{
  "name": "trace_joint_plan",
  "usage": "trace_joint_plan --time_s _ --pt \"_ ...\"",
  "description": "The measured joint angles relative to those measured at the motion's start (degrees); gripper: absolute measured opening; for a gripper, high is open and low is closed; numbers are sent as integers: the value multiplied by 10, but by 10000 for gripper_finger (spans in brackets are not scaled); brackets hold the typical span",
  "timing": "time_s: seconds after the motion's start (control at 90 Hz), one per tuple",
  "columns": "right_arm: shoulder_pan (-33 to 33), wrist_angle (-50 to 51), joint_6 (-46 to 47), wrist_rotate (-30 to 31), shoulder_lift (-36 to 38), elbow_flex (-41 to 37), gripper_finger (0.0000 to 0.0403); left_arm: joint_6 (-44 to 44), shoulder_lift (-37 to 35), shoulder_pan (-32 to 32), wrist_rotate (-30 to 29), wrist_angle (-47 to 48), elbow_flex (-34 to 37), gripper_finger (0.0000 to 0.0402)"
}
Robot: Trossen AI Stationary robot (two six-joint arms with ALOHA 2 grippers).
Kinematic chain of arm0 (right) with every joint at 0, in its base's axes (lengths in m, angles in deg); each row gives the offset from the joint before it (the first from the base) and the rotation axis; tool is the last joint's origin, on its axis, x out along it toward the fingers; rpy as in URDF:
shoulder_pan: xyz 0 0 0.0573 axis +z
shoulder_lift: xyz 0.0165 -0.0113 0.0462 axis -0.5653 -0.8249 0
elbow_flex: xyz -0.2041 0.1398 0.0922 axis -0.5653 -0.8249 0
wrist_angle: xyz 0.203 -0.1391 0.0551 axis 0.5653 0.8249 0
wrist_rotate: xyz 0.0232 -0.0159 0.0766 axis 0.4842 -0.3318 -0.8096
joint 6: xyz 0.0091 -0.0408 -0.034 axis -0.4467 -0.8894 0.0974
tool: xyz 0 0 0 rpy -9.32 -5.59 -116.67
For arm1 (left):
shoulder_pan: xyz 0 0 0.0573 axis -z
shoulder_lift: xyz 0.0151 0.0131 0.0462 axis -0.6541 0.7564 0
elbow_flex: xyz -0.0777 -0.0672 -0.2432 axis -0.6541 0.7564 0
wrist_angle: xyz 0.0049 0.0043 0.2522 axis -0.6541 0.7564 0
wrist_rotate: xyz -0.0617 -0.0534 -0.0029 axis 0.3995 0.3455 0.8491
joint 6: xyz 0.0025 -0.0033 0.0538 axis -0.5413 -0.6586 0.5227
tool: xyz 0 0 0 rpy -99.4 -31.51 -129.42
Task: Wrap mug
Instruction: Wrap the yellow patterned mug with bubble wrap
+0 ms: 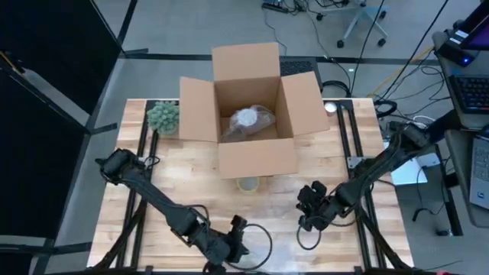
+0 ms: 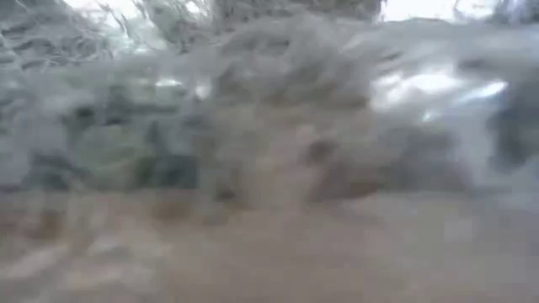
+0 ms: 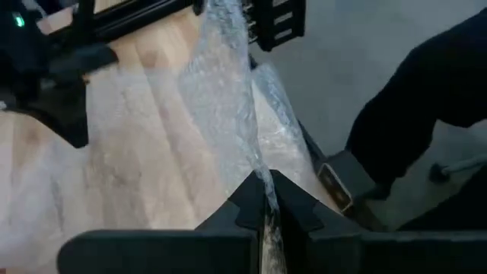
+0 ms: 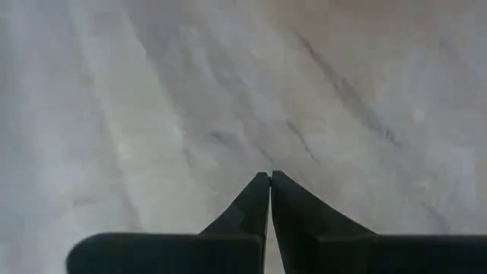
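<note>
A pale mug point(image 1: 248, 184) stands upright on the wooden table, just in front of the open cardboard box point(image 1: 256, 156). A clear sheet of bubble wrap point(image 1: 279, 241) lies on the table's near part; it fills the low view point(image 2: 269, 126) as a blur. My left gripper point(image 1: 238, 246) is at the near edge, shut on the wrap point(image 3: 228, 114). My right gripper point(image 1: 309, 208) is shut, low over the wrap's right part point(image 4: 228, 91), to the right of the mug. My left gripper pinches a bunched fold of the bubble wrap point(image 3: 263, 181) between its two fingertips. From the fingers the wrap rises as a narrow ridge and spreads out slack over the table. My right gripper's shut tips are close over the wrap; I cannot tell whether they touch it.
Inside the box lies a bundle wrapped in clear plastic point(image 1: 248, 120). A small green plant point(image 1: 163, 116) stands at the far left by the box's left flap. Black rails point(image 1: 359, 145) run along the table's sides. A dark-clothed person point(image 3: 418, 114) shows beyond the table edge.
</note>
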Motion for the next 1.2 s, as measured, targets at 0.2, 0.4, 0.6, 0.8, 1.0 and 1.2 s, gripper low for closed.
trace_joint_plan --time_s 0.2,0.4,0.6,0.8,1.0,1.2 --pt "-3 58 111 -26 -45 2 0 -74 -2 35 20 113 0 0" --pt "9 107 197 -24 -41 1 0 -133 -2 58 20 253 7 0" --pt "29 114 250 -72 -42 16 0 -166 -2 72 19 330 9 0" --pt "58 111 290 -99 -43 26 0 -209 -2 86 42 353 9 0" --pt "57 102 286 -100 -43 26 0 -255 -2 77 69 367 9 0" --pt "56 99 290 -80 -44 26 0 -315 -2 67 130 439 9 18"
